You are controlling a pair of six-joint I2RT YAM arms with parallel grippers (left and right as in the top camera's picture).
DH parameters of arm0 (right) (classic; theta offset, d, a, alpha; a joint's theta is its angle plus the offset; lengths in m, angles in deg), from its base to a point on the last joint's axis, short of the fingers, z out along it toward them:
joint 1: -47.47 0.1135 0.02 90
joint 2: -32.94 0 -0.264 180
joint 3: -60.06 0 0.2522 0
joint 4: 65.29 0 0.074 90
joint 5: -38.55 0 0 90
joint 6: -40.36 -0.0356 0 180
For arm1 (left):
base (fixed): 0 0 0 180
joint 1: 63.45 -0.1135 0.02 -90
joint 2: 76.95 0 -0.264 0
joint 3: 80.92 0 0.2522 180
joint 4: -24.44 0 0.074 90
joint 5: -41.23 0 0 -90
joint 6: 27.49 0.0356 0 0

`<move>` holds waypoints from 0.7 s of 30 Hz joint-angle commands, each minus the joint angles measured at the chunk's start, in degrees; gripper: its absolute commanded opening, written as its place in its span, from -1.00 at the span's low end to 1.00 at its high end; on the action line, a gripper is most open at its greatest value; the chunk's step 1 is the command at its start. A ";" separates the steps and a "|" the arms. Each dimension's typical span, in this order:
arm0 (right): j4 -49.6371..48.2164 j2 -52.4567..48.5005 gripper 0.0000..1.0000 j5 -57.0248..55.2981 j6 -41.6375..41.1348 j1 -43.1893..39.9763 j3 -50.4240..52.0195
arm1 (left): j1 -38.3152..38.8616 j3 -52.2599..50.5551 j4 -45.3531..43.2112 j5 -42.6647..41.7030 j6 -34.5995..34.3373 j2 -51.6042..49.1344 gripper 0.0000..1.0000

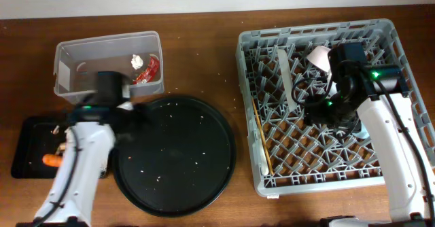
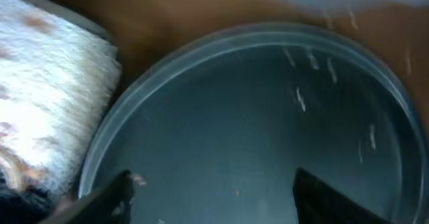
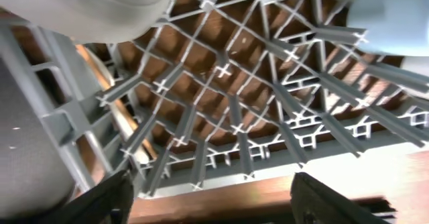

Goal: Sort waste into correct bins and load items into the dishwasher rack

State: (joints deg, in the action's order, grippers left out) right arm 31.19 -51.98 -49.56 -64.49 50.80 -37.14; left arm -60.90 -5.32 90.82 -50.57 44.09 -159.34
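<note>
Nearly done: red crumpled wrapper [image 1: 148, 69], white paper wad [image 1: 135, 60] in clear plastic tub [image 1: 66, 71]; orange carrot [image 1: 52, 160] in shallow black rectangular tray [image 1: 30, 128]; wooden chopstick [image 1: 262, 135], white fork [image 1: 287, 81] in large grey pegged crate [image 1: 247, 118]. Left gripper [image 2: 211, 197], right gripper [image 3: 211, 197] spread, empty. Pale crumbs [image 2: 299, 99] left on round black tray [image 1: 177, 152].

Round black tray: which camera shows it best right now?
Overhead. It shows the whole round tray, lying left of the grey rack. The left wrist view catches only a blurred close-up of part of its rim and floor. The right wrist view shows the rack's grid and, at the left edge, part of the tray.
</note>
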 commanded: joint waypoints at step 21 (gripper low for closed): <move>-14.47 33.77 0.97 3.15 13.77 -0.48 6.71 | 1.66 -0.74 8.61 4.70 15.02 39.82 0.99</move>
State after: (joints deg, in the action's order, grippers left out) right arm 19.01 -25.95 -44.45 -50.89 50.75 -37.05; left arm -59.04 0.30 102.18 -47.93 58.45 -125.90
